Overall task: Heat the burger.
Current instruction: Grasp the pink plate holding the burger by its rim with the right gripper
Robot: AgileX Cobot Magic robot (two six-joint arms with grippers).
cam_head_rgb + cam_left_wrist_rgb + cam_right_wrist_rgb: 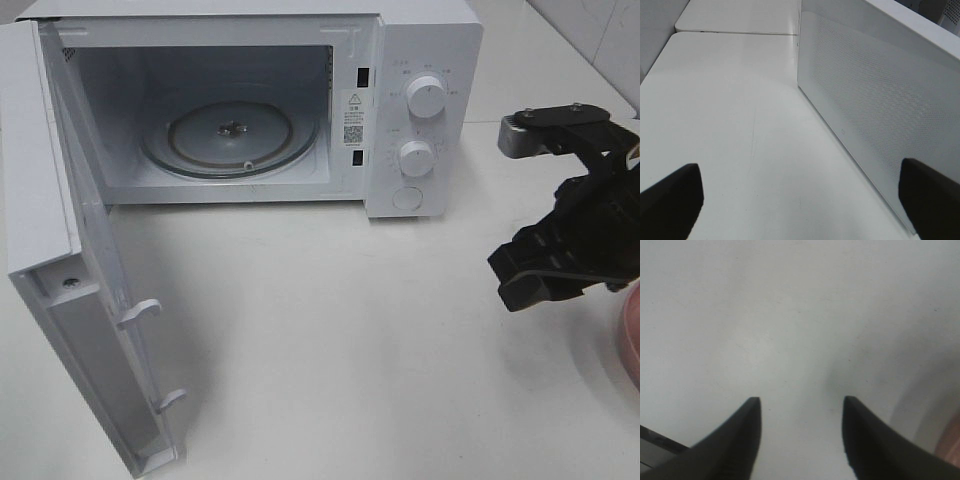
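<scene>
The door (pixel 60 200) on the far left stands wide open, so I count that step as done. My left claw (pixel 800 172) hovers just beside the door's mesh face, fingers spread as wide as they go and nothing between them.

Moving right, the microwave (pixel 425 30) is open to view and its turntable (pixel 230 135) is bare, so the burger is not in yet. I cannot read the settings on the two knobs (pixel 427 97) from here, and I would guess the timer has not been set.

Further right, the right claw (pixel 801 400) hangs over bare table (pixel 350 320), its jaws parted and holding nothing. At the very edge, a sliver of pink plate (pixel 632 340) shows just beside the right arm (pixel 590 220).

I cannot see the burger in any view. My guess is that it sits on that plate, out of frame or hidden behind the arm.

Most of the job is left, as I judge it:
- pick up the burger
- carry it across and set it on the turntable
- shut the door
- turn the timer
</scene>
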